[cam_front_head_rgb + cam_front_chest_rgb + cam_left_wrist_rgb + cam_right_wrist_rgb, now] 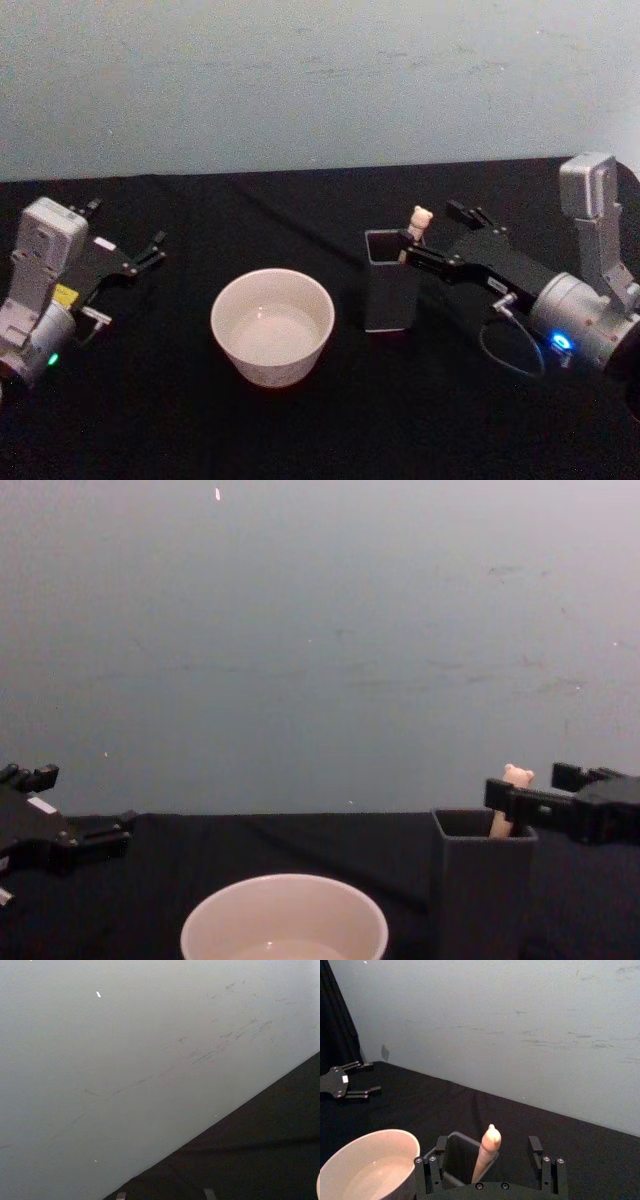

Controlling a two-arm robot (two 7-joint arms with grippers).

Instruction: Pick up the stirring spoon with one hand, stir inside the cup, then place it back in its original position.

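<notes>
Right gripper [428, 233] is hovering level with the top of the dark grey holder [389, 285], its two black fingers [536, 1146] spread wide. One finger is standing on each side of the stirring spoon [488, 1150], and neither is touching it. The gripper is gripping nothing.

The spoon is standing upright in the holder, leaning at the side nearest the gripper. Its beige handle and small bear head are sticking up above the rim, right in the gap between the open fingers. The bowl of the spoon is hidden down inside the box.

The holder is sitting just below and ahead of the fingertips on the black tablecloth [300, 430]. The cream cup [272, 325] is resting on the far side of the holder from the right arm, near the box but clear of it, with its mouth open to the ceiling.

Well beyond the cup, the left gripper [130, 228] is idling low over the cloth. Its fingers are parted and are carrying nothing. A pale scuffed wall [320, 630] is running along the back edge of the table, facing both grippers.
</notes>
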